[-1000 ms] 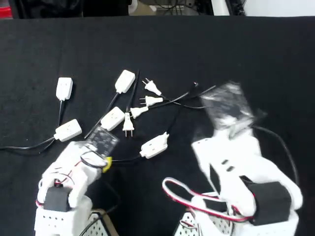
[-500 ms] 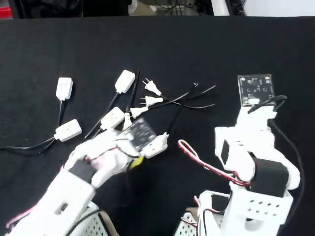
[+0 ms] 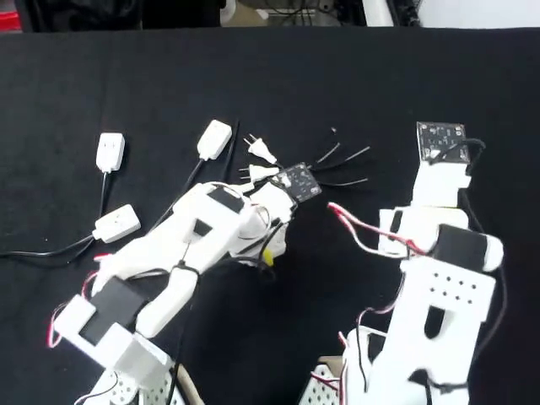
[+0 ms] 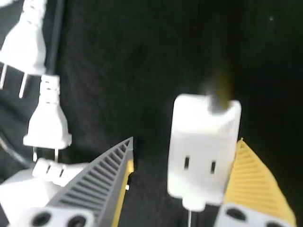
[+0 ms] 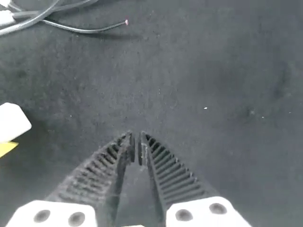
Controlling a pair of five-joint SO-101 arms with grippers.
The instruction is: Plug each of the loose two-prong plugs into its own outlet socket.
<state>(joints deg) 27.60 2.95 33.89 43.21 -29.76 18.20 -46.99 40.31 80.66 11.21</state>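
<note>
Outlet socket lies on counter betw. the spread fingers of left gripper, by the yellow one; we see two plugs just beside. Left arm is stretched fwd. Right gripper clenched, holding nothing.

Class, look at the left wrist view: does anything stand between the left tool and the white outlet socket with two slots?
Nothing visible does. The white plastic two-slot outlet socket lies inside the open left tool, close beside its yellow finger.
</note>
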